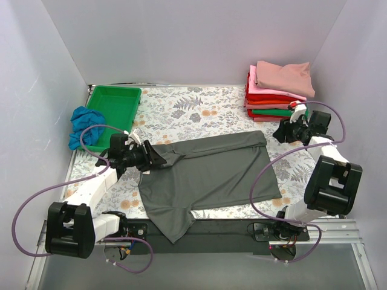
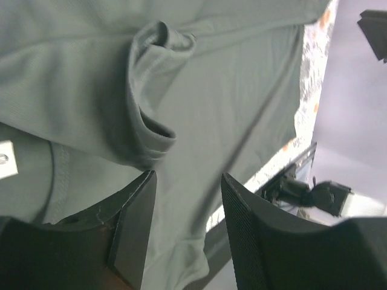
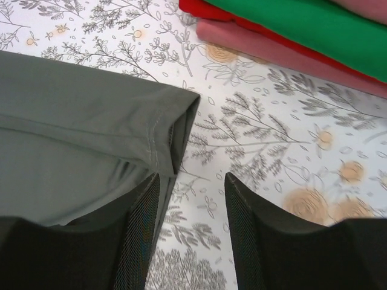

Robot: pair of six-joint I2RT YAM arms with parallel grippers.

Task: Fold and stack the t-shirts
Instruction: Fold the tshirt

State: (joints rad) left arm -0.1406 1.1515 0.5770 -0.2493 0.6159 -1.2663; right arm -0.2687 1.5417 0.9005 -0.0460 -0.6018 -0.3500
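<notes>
- The spread t-shirt (image 1: pixel 208 172) was plain dark charcoal grey.
- The folded stack (image 1: pixel 275 96) showed dusty rose on top, with pink, red and green layers below.
- The crumpled t-shirt (image 1: pixel 83 125) was bright blue.
- The tray (image 1: pixel 115 106) was solid green.
- The bench (image 1: pixel 181 112) cover was white, printed with grey foliage and orange blooms.
- The walls (image 1: pixel 181 42) were plain pale lilac-grey.

Bench (image 1: pixel 199 112) has a floral-print cover: grey leaves and orange blooms on white. The bare print lies directly under and ahead of the right jaws. Three plain pale walls box it in. Back wall (image 1: pixel 193 36) is well beyond both jaws, left wall (image 1: pixel 30 90) outboard of the left jaws, right wall (image 1: pixel 360 66) near the right jaws, outboard. Black strip (image 1: pixel 230 232) runs along the bench's near edge, behind both jaws, with a grey panel (image 1: pixel 211 272) behind that. Light is even, shadows soft.
</notes>
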